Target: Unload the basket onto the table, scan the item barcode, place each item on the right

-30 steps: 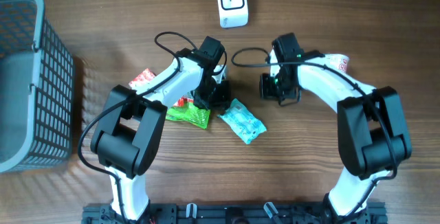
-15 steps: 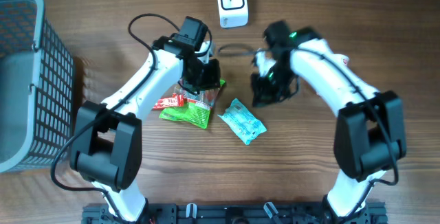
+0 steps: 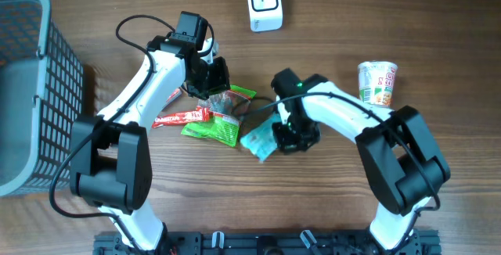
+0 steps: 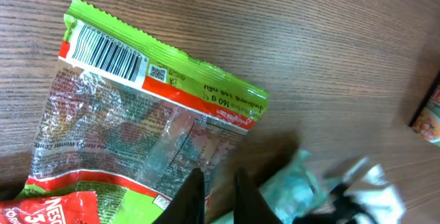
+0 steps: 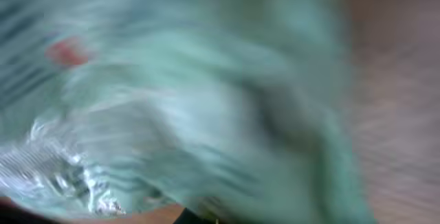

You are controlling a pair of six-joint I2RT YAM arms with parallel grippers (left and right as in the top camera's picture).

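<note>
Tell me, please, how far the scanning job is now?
Done: nothing visibly; the scanner stands apart from all items. In hand: left tool is empty, above the green packet, barcode up; right tool, shut, touches the teal packet. Left: carrying a barcode to the scanner.

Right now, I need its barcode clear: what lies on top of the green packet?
A red sachet overlaps the green packet's one corner; the barcode end is uncovered. Beneath the sachet is hidden.

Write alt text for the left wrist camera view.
A green snack bag lies on the wooden table, its barcode facing up at upper left. The left gripper, jaws nearly closed, is at the bag's lower edge. A blurred teal packet sits lower right.
</note>
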